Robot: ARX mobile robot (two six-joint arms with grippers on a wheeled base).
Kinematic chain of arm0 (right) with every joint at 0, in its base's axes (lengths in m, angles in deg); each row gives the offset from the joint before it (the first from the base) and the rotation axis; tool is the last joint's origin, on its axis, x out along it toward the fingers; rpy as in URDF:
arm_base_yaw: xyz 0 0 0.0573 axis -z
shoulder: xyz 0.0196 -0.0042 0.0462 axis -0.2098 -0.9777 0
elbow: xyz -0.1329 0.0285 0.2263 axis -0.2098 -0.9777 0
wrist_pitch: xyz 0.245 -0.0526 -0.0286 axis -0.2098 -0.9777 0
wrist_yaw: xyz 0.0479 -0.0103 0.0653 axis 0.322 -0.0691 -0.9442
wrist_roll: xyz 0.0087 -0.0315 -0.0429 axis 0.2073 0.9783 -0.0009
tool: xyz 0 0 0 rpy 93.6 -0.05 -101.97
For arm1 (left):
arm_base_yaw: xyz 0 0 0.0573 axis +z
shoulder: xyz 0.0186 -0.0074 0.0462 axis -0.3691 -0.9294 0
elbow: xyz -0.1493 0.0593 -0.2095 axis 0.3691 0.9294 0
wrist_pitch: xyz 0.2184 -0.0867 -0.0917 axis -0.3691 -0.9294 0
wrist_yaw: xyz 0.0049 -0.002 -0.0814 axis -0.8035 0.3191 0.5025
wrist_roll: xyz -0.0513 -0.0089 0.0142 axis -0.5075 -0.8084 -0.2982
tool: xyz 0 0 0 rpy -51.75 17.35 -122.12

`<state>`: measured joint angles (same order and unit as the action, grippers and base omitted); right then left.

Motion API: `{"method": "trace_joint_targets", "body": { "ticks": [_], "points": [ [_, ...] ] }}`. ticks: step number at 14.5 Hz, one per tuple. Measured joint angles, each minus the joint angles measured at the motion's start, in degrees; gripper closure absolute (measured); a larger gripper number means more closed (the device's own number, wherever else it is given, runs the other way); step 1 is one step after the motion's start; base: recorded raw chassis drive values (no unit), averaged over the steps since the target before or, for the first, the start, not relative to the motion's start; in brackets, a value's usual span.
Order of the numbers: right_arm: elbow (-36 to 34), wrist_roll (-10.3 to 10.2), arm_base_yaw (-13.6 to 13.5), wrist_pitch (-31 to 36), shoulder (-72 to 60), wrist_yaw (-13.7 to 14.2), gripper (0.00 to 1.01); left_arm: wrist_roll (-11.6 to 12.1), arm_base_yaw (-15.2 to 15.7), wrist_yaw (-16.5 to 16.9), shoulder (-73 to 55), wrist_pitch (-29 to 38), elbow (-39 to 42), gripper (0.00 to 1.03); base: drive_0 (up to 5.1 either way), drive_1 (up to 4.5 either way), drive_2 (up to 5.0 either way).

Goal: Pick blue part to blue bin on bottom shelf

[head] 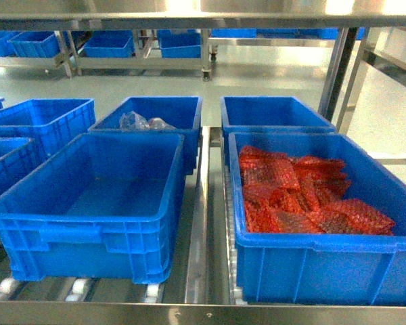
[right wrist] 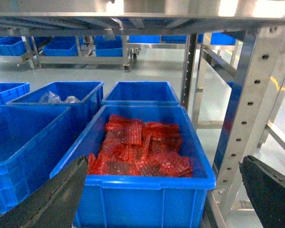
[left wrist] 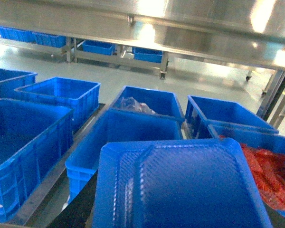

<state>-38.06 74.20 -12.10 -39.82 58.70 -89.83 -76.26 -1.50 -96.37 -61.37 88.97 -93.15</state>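
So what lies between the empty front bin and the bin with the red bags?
In the head view, only a long steel rail of the rack runs between the empty front bin and the bin with red bags; nothing rests on it.

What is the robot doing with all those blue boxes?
It is sorting parts into bins on a low metal rack. The left gripper's camera shows a blue plastic tray right in front of it, so that arm seems to be carrying it, though the gripper itself is hidden. Ahead sits an empty blue bin, likely where the tray goes. The bin beside it holds red bubble-wrap packets. The right gripper is open and holds nothing.
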Motion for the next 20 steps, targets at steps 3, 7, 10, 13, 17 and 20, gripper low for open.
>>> {"method": "trace_joint_targets", "body": {
  "ticks": [3, 7, 10, 13, 17, 20],
  "points": [
    [0.0, 0.0, 0.0, 0.0, 0.0, 0.0, 0.03, 0.0, 0.0, 0.0, 0.0, 0.0, 0.0, 0.6, 0.0, 0.0, 0.0],
    [0.0, 0.0, 0.0, 0.0, 0.0, 0.0, 0.03, 0.0, 0.0, 0.0, 0.0, 0.0, 0.0, 0.6, 0.0, 0.0, 0.0],
    [0.0, 0.0, 0.0, 0.0, 0.0, 0.0, 0.03, 0.0, 0.0, 0.0, 0.0, -0.1, 0.1, 0.6, 0.0, 0.0, 0.0],
    [0.0, 0.0, 0.0, 0.0, 0.0, 0.0, 0.03, 0.0, 0.0, 0.0, 0.0, 0.0, 0.1, 0.6, 0.0, 0.0, 0.0],
    [0.0, 0.0, 0.0, 0.0, 0.0, 0.0, 0.03, 0.0, 0.0, 0.0, 0.0, 0.0, 0.1, 0.6, 0.0, 0.0, 0.0],
    [0.0, 0.0, 0.0, 0.0, 0.0, 0.0, 0.03, 0.0, 0.0, 0.0, 0.0, 0.0, 0.1, 0.6, 0.0, 0.0, 0.0]
  ]
}}
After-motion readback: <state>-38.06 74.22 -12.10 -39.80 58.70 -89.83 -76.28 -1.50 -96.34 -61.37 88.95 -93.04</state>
